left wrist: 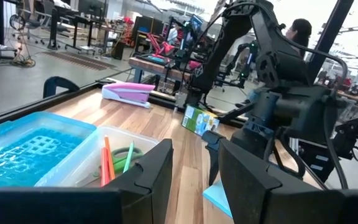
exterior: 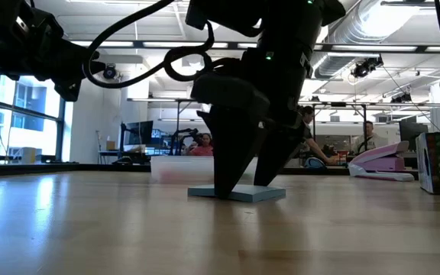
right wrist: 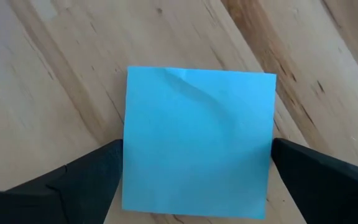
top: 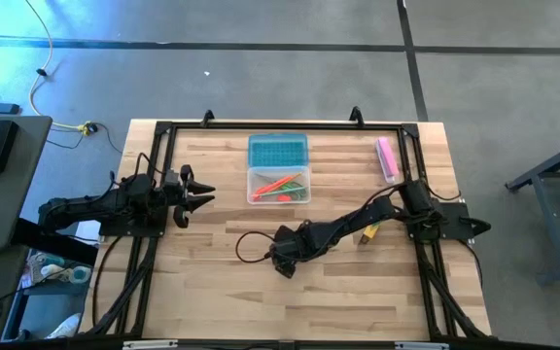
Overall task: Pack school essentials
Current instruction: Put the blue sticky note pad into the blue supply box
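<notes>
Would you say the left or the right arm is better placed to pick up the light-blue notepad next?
Right. The right gripper stands open over the light-blue notepad, one finger at each side edge. The left gripper hangs open beside the clear box, well away from the notepad.

bare table (top: 202, 282) around notepad (right wrist: 197, 140), box (top: 278, 183) beyond

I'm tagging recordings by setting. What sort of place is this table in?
Probably a robotics lab or open workshop. The low view shows exposed ceiling ducts and people seated at benches; the left wrist view shows further robot arms on tables behind the wooden table.
</notes>
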Controlling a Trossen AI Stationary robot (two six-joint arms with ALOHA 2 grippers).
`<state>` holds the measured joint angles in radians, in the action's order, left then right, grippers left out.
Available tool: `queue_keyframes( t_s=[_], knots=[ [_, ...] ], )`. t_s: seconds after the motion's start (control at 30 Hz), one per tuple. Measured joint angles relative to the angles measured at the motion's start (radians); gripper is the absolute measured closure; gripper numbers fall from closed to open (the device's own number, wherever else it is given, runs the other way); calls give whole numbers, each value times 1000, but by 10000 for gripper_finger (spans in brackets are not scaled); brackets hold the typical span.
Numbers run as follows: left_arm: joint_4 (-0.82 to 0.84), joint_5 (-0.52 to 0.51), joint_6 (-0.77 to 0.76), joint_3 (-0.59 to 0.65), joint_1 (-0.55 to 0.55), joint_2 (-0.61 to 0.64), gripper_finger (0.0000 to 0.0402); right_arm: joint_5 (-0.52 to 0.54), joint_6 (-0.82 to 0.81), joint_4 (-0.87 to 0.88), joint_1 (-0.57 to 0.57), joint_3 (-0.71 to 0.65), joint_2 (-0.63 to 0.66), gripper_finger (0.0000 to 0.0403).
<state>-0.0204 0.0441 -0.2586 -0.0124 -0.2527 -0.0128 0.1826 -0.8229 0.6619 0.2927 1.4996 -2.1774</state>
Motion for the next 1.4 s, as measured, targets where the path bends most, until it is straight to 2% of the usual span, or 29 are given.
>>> queue_keyframes(
  t_s=[0.17,0.37,0.77,1.13,1.4],
  knots=[
    [0,0,0,0,0,0,284,48,-14,25,12,1,-6,4],
    [0,0,0,0,0,0,284,53,-15,41,11,1,-11,17],
    [0,0,0,0,0,0,284,45,-19,45,9,2,-18,90],
    [0,0,0,0,0,0,284,61,29,40,-2,-8,32,94],
    [0,0,0,0,0,0,284,90,149,42,-45,-13,84,94]
  ],
)
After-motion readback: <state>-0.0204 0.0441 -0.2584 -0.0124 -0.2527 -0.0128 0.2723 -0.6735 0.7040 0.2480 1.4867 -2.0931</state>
